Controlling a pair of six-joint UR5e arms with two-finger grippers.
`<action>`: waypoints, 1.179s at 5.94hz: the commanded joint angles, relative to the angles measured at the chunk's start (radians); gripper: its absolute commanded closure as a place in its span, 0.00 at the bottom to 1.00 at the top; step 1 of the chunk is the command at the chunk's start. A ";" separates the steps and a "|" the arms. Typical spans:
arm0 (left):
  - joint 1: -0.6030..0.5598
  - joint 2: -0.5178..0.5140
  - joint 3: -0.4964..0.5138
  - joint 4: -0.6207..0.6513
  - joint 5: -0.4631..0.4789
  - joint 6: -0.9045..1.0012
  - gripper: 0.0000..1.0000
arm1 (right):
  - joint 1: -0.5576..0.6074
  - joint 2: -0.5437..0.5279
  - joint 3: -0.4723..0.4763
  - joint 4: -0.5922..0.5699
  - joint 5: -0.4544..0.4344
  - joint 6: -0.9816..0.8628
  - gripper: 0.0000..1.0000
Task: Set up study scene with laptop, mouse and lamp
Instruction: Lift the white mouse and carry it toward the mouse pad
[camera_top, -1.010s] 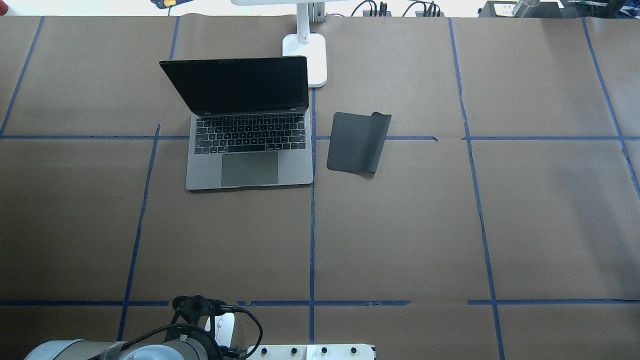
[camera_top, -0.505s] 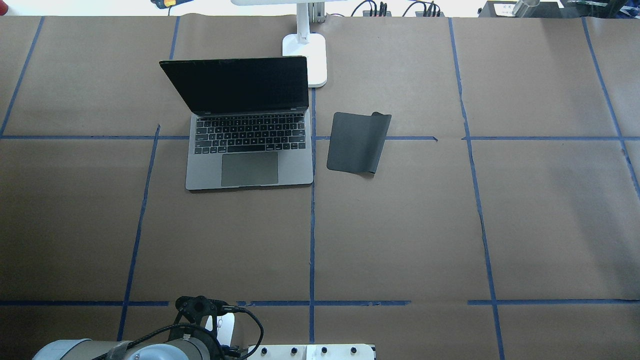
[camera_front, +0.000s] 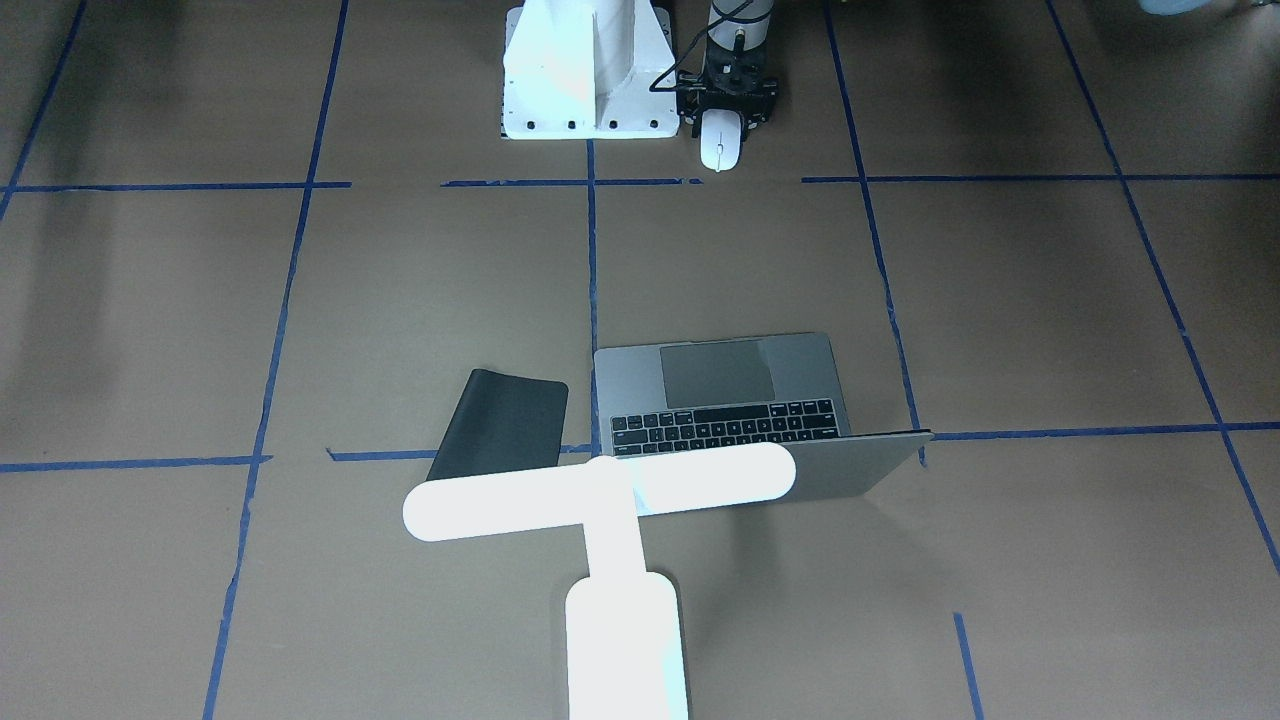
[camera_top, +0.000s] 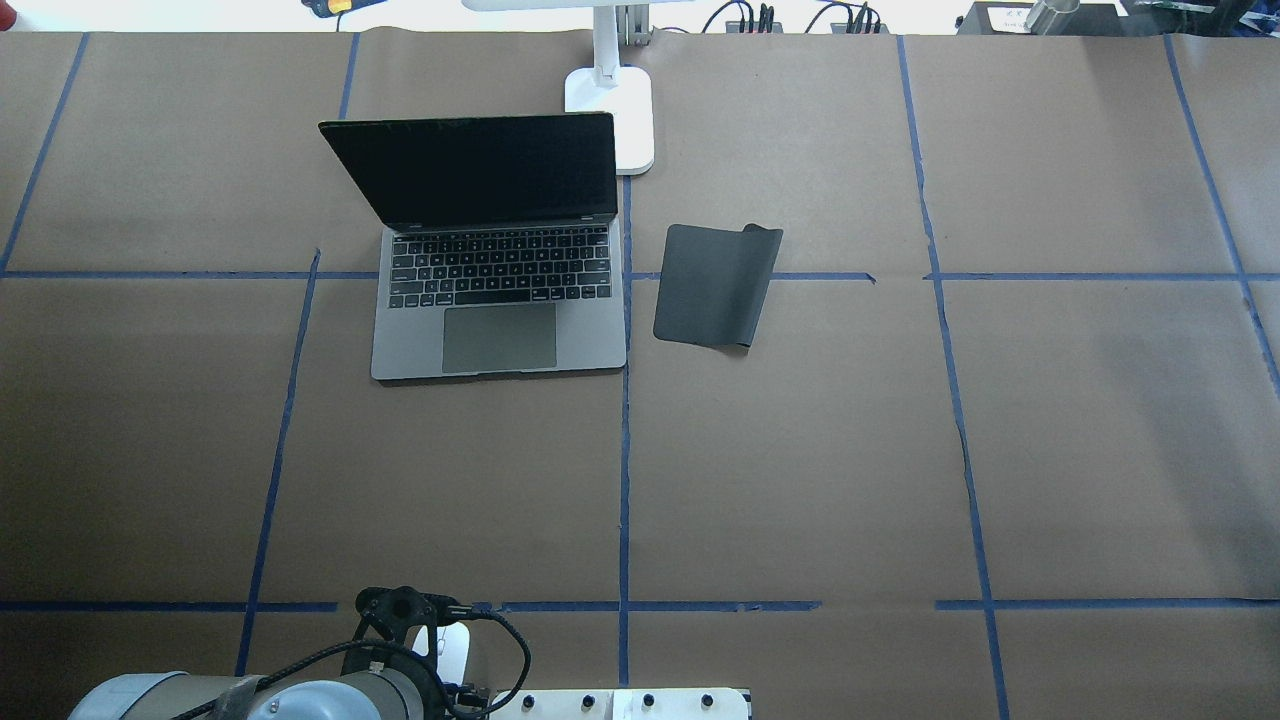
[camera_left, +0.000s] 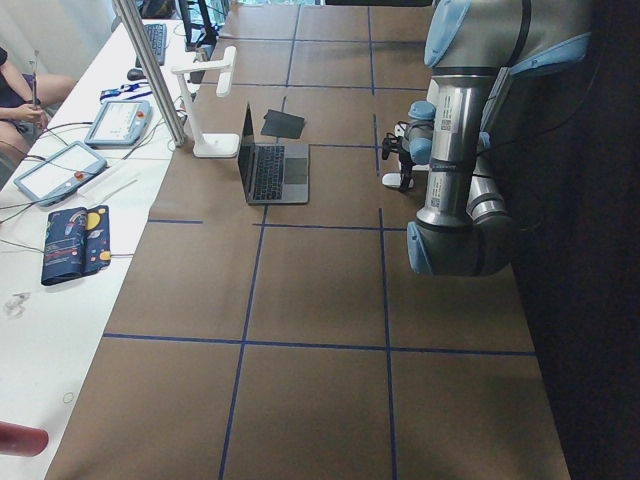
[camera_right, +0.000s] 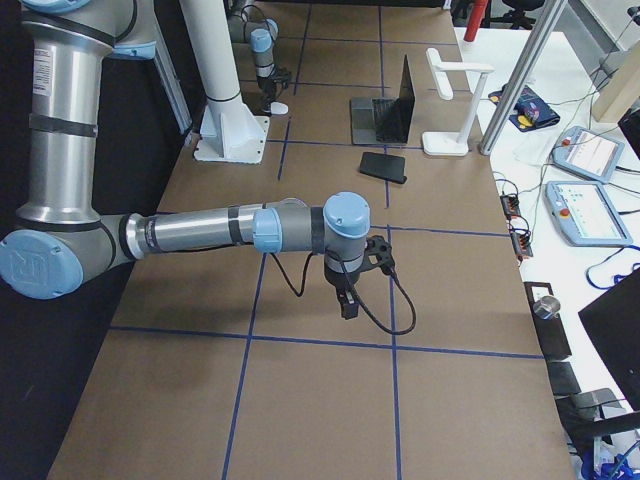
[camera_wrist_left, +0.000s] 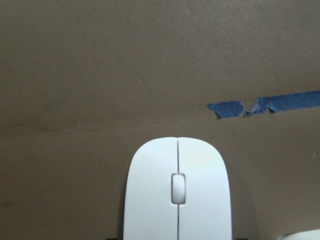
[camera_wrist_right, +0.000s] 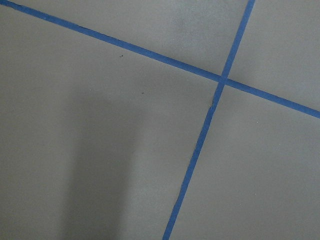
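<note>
The mouse (camera_front: 716, 148) lies flat on the brown paper of the table (camera_top: 800, 450). In the overhead view it is at about 7 o'clock, close to the robot's base and just beside the white bolted pedestal (camera_front: 585, 70). The left gripper (camera_front: 722, 118) stands over the mouse's rear end. The left wrist view shows the mouse's front half and scroll wheel but no fingers; this pincer is still apart, not clamped on it. A torn strip of blue tape (camera_wrist_left: 260, 105) lies at 2 o'clock from the mouse in that view.

The laptop (camera_top: 498, 300) sits open at about 11 o'clock in the overhead view, with its screen dark and its keyboard towards the robot. The lamp (camera_front: 600, 490) stands at 12 o'clock, its base just behind the laptop's rear corner. A black mat (camera_top: 715, 285), one far corner curled up, lies just beside the laptop at its 3 o'clock.

The right gripper (camera_right: 346, 305) hangs pointing down over bare paper, well apart from all of these. Its pincer is wide apart.
</note>
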 joint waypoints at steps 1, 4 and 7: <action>-0.022 0.000 -0.021 0.001 -0.003 0.002 0.92 | 0.000 0.000 0.000 0.000 0.000 0.007 0.00; -0.105 -0.033 -0.119 0.063 -0.009 0.025 0.93 | 0.000 0.002 -0.005 0.000 0.002 0.019 0.00; -0.234 -0.240 -0.086 0.160 -0.053 0.122 0.95 | 0.000 0.002 -0.009 0.000 0.000 0.019 0.00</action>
